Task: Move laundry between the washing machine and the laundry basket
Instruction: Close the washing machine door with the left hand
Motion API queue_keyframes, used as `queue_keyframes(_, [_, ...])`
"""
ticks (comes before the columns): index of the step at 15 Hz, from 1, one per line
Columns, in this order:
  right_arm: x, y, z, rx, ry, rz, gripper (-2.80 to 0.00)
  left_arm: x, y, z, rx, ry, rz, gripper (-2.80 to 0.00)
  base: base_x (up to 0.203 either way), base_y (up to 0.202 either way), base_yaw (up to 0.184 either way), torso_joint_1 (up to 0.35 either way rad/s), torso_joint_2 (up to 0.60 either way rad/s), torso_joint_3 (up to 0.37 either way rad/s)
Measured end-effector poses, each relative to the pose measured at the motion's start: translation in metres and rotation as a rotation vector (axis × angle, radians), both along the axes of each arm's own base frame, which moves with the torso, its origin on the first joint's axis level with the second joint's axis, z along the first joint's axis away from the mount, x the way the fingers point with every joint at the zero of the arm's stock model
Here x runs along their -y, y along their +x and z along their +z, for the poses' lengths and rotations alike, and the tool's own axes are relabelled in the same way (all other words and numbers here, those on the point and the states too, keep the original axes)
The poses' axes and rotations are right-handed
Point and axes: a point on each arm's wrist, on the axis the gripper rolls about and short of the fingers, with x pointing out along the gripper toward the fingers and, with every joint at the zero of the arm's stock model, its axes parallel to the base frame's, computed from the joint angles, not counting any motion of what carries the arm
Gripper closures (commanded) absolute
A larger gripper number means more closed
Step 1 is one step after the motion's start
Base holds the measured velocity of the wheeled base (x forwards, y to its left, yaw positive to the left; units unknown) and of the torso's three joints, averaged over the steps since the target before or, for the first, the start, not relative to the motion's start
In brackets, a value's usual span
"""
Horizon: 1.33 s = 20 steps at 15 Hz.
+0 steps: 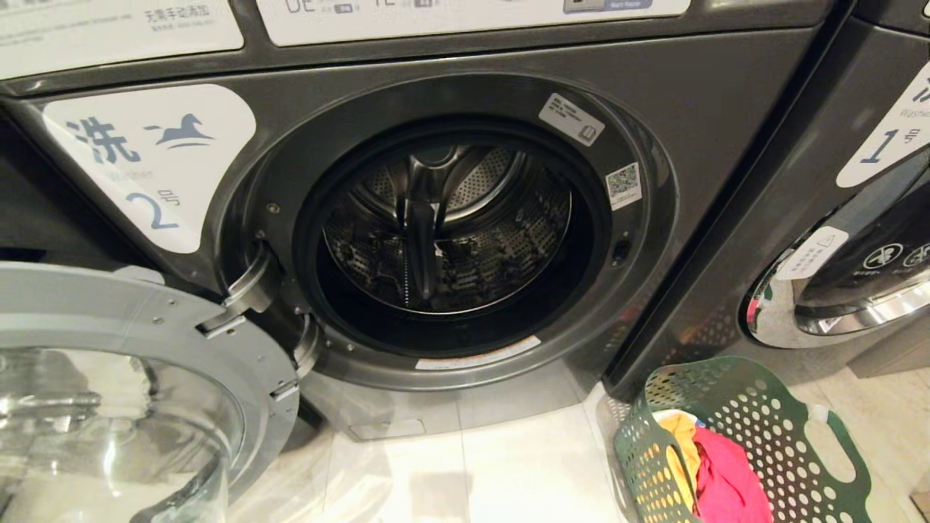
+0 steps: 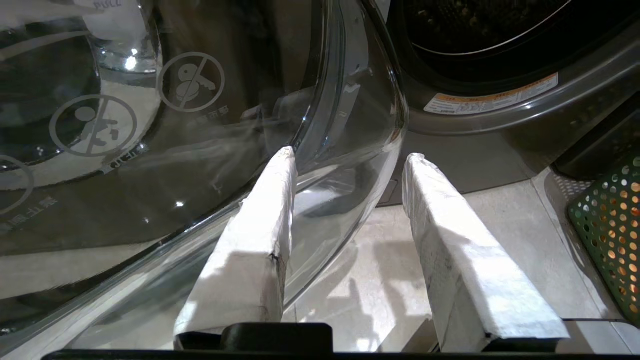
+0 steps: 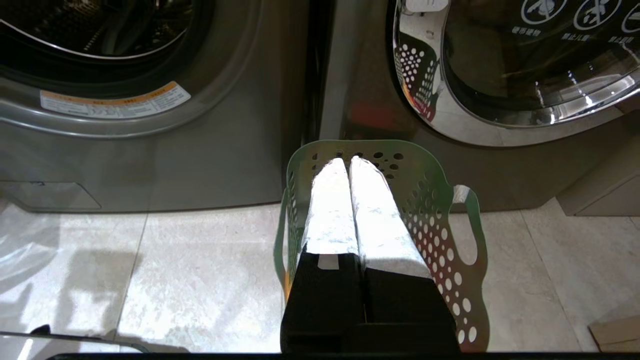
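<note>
1. Hidden or cut off. In the head view you are seeing neither arm. The open door [image 1: 145,341] is running off the lower left of the frame, and the laundry basket [image 1: 755,414] is being cropped at the lower right. Most of the drum [image 1: 450,225], centre frame, is lying in shadow; you are making out no clothing in the lit part.

2. Task items. The washing machine [image 1: 726,145] is filling the middle of the head view with its port open. A pink garment [image 1: 726,479] and a yellow one [image 1: 679,436] are sitting in the basket.

3. Only in the wrist views.
- Left gripper [image 2: 350,153]: its taped fingers are standing well apart and holding nothing, with one tip just beside the door's glass bowl [image 2: 150,175]; whether they are touching you cannot tell.
- Right gripper [image 3: 348,161]: its fingers are pressing together with nothing between them, hanging over the basket and hiding the laundry inside.

4. Surroundings. A second machine [image 1: 872,218], door closed, is standing at the right edge, with the basket in front of the gap between the two. Pale floor tiles [image 1: 508,472] are showing along the bottom.
</note>
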Motion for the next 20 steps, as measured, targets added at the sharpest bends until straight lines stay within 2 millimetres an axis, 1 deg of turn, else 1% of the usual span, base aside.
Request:
queue_keyframes(17, [-0.0001, 0.0000, 0.0001, 0.001, 0.001, 0.005, 0.00, 0.0000, 0.0000, 0.0002, 0.002, 0.002, 0.000, 0.00, 0.000, 0.000, 0.000, 0.002, 0.00, 0.200])
queue_keyframes(20, [0.0000, 0.0000, 0.0001, 0.001, 0.001, 0.003, 0.00, 0.0000, 0.0000, 0.0001, 0.001, 0.002, 0.000, 0.00, 0.000, 0.000, 0.000, 0.004, 0.00, 0.077])
